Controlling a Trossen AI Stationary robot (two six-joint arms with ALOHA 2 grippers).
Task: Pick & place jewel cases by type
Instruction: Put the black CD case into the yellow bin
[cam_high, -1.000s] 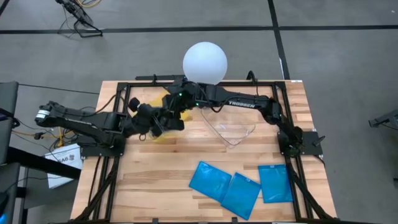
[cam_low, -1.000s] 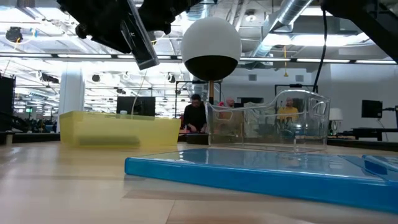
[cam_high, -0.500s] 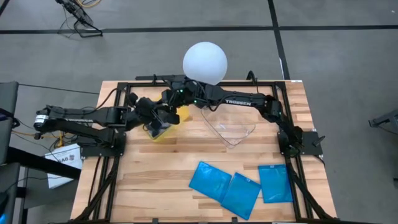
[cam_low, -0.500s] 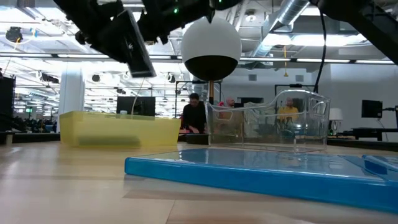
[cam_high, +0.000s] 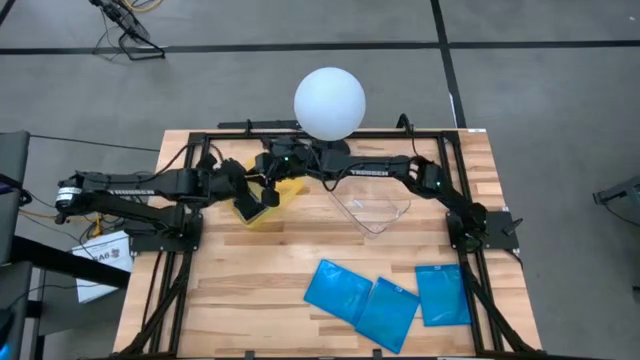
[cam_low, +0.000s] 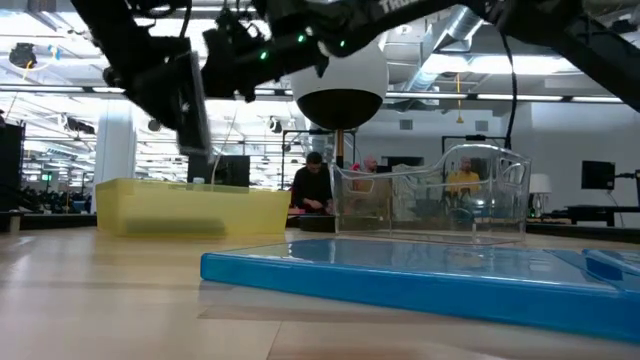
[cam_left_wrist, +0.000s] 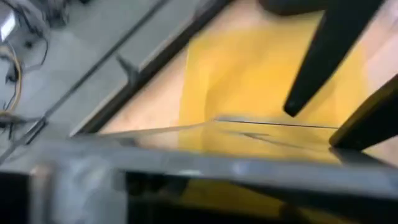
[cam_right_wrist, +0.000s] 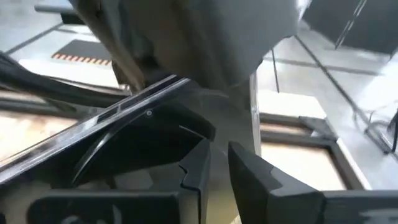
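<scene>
A dark jewel case with a clear face (cam_high: 248, 207) hangs over the near left part of the yellow tray (cam_high: 287, 188), with my left gripper (cam_high: 238, 193) shut on it. In the low view the case (cam_low: 190, 105) stands almost on edge above the tray (cam_low: 190, 208). My right gripper (cam_right_wrist: 217, 169) reaches across from the right and hovers just beyond the case's far edge (cam_right_wrist: 130, 102), its fingers a narrow gap apart. Whether they touch the case I cannot tell. Three blue jewel cases (cam_high: 385, 300) lie flat near the table's front edge. My left gripper pinches the dark jewel case by its upper left edge (cam_low: 165, 75), coming in from the table's left and slanting down. The case itself hides the fingers in the left wrist view. The case is lifted clear of the tray, tipped nearly upright, hanging below the fingers.
A clear plastic tray (cam_high: 375, 212) stands right of the yellow tray, under my right arm. A white globe lamp (cam_high: 330, 100) sits at the table's far edge. Black frame rails (cam_high: 170, 250) run along the table's sides. Bare wood lies between the trays and the blue cases.
My left gripper has sunk a little toward the yellow tray and swung toward the table's left, and the case in it has tipped from slanted to nearly upright. My right gripper has come down and moved toward the table's left, closer to the case.
</scene>
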